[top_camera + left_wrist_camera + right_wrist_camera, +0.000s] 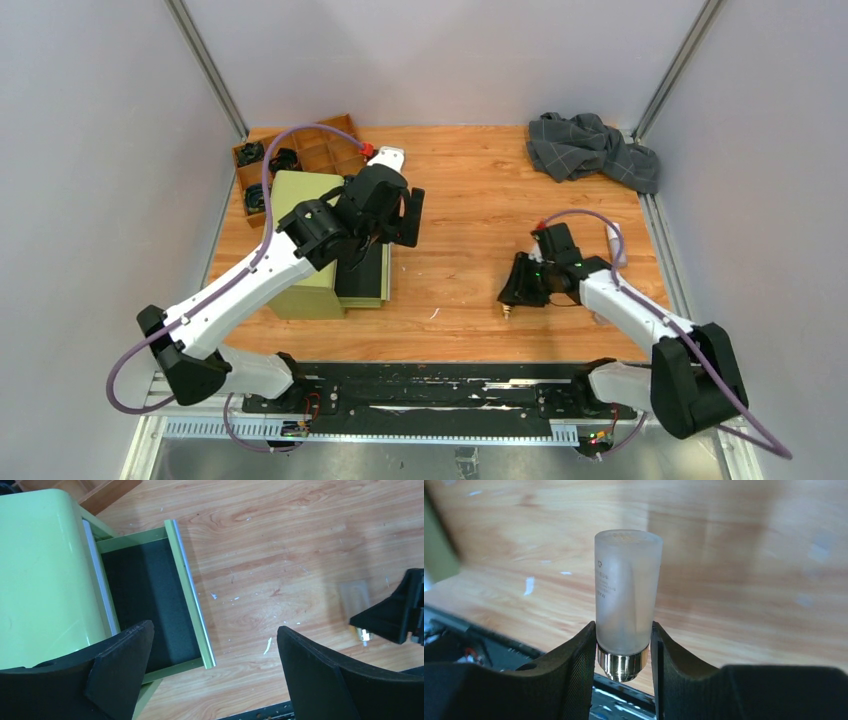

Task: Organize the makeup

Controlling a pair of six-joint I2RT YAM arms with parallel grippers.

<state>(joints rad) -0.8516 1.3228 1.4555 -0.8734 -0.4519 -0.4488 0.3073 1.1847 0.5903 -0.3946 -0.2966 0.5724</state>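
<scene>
Right wrist view gives the clearest answer: the right pincer point(624, 637) is closed narrowly on the clear tube point(626, 590), its pads pressing the frosted body just above the silver collar, with most of the tube's length reaching out past the fingertips. In the top view that pincer hangs low over the wooden desk point(470, 200), right of centre and well apart from the green cabinet point(300, 190) on the left side; whether the tube touches the wood cannot be told. The left pincer point(215, 680) is spread wide and holds nothing. It hovers by the cabinet's pulled-out drawer point(186, 585), whose dark lining shows in the left wrist view. The step in hand looks like setting the tube down on the desk. To do it well, the grip should not loosen too early, since the hold is near one end of a smooth round body and the tube could pivot or slip, so a slow, steady lowering suits it. The left arm sits over the drawer and need not move aside for this. The tube is best lowered close to the wood before release so it does not roll.
</scene>
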